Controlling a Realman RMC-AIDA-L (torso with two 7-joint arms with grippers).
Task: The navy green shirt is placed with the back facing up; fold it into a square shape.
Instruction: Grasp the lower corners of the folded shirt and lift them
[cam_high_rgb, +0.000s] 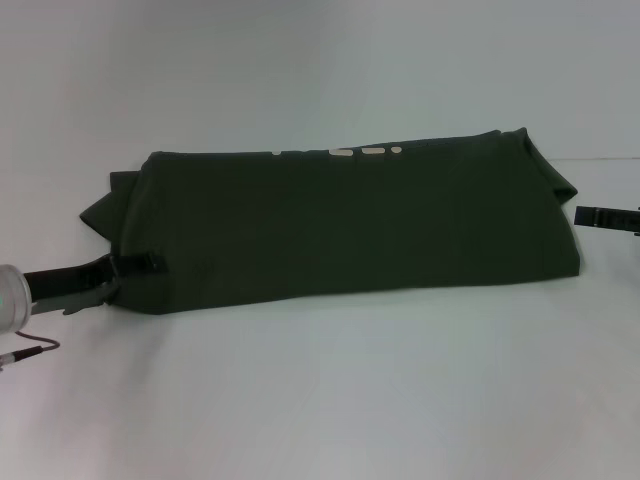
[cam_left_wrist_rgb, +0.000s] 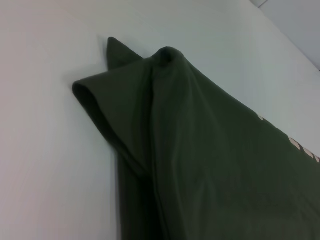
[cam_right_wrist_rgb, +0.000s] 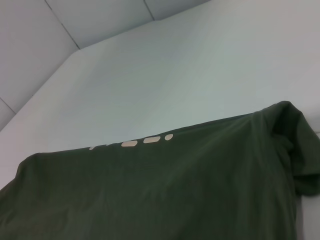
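Head view: dark green shirt (cam_high_rgb: 350, 225) lies as a long folded band across the white table (cam_high_rgb: 320, 400), cream lettering (cam_high_rgb: 355, 152) peeking along the far fold, mostly hidden. Left gripper (cam_high_rgb: 135, 266) sits at the band's near-left corner, fingers against the cloth edge; can't tell if it's pinching. Right gripper (cam_high_rgb: 606, 216) is just off the shirt's right end, cut off by the frame, state unclear. Left wrist view: shirt (cam_left_wrist_rgb: 200, 160) with sleeve folded under, no fingers visible. Right wrist view: shirt (cam_right_wrist_rgb: 165, 195), lettering (cam_right_wrist_rgb: 135, 142) partly shown, no fingers visible.
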